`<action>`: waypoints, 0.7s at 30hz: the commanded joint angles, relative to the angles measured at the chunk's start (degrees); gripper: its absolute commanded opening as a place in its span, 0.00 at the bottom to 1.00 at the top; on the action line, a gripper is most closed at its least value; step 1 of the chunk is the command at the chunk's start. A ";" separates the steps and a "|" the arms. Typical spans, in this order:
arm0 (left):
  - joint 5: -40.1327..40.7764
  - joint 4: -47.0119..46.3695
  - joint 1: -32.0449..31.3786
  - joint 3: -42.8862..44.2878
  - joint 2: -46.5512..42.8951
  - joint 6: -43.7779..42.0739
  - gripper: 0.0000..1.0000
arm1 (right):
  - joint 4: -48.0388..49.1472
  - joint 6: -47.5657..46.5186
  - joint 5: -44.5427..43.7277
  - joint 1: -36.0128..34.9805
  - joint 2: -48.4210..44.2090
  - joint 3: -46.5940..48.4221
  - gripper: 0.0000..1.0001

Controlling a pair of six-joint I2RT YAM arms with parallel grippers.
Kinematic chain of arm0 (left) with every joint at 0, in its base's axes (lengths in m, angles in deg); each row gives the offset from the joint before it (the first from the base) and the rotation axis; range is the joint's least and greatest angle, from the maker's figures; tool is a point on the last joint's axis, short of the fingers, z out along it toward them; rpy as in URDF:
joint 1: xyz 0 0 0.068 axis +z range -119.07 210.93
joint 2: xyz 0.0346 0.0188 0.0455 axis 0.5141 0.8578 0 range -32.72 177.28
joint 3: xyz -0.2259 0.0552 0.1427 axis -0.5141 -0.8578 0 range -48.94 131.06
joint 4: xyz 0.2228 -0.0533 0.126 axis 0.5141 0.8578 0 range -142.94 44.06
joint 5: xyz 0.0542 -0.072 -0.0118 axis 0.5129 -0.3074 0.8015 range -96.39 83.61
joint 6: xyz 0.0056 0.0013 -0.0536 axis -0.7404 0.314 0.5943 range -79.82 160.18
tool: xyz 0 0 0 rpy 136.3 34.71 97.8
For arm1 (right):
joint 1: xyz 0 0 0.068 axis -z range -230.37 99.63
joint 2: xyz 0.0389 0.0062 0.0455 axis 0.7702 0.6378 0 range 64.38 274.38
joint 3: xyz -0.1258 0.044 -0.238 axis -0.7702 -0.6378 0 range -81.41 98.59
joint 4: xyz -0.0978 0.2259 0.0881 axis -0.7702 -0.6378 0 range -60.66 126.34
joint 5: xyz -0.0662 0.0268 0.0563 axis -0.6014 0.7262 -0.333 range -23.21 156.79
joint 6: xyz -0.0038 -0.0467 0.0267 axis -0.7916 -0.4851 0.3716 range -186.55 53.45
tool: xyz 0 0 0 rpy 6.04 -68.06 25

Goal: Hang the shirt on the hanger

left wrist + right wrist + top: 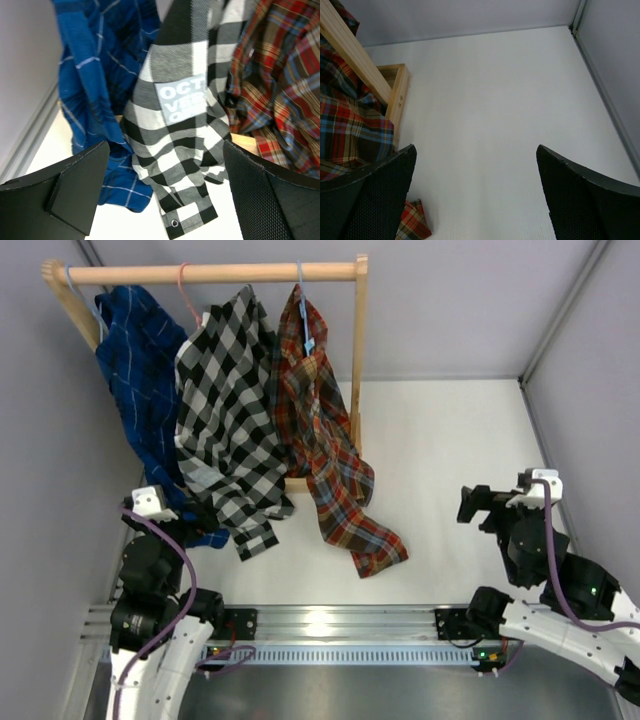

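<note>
Both tools stand wide open with nothing between their fingers. The left tool [185, 512] hangs well above the counter in front of the wooden rack [215, 273], toward its left end, right by the hems of the dark blue shirt [140, 370] and the black-and-white checked shirt [230, 420]. The right tool [478, 506] hangs over bare counter [450, 440], well off to the right of the rack's right post.

The counter is plain white and matte. Grey wall panels close it in behind the rack and on both sides. A metal rail runs along the near edge, where the arms are bolted down.

Three shirts hang in a row from the rack's top bar. The red, orange and navy plaid shirt [330, 460] is the one nearest the right post. It hangs from the light-blue hanger [305, 325], whose hook is over the bar. It hangs bunched and lopsided, and its lower part spills onto the counter just in front of the rack's foot. A pink hanger [185, 290] hooks over the bar farther left.

From the left tool [165, 147] the plaid shirt [280, 95] lies to the right, beyond the checked shirt [180, 125]. From the right tool [476, 150] it lies to the left, against the rack's post [355, 57] and clear of the fingers.
</note>
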 commanded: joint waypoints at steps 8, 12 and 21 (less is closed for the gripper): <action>-2.21 -2.68 -1.19 -0.40 0.22 -0.69 0.98 | -0.57 -4.88 -0.63 0.19 0.14 3.80 1.00; -2.03 -2.69 -1.19 -0.57 0.31 -0.52 0.98 | -0.57 -6.73 -1.24 0.19 1.38 4.85 0.99; -2.12 -2.95 -1.19 -0.84 0.13 -0.34 0.98 | 0.30 -7.70 -0.01 0.19 1.38 4.41 0.99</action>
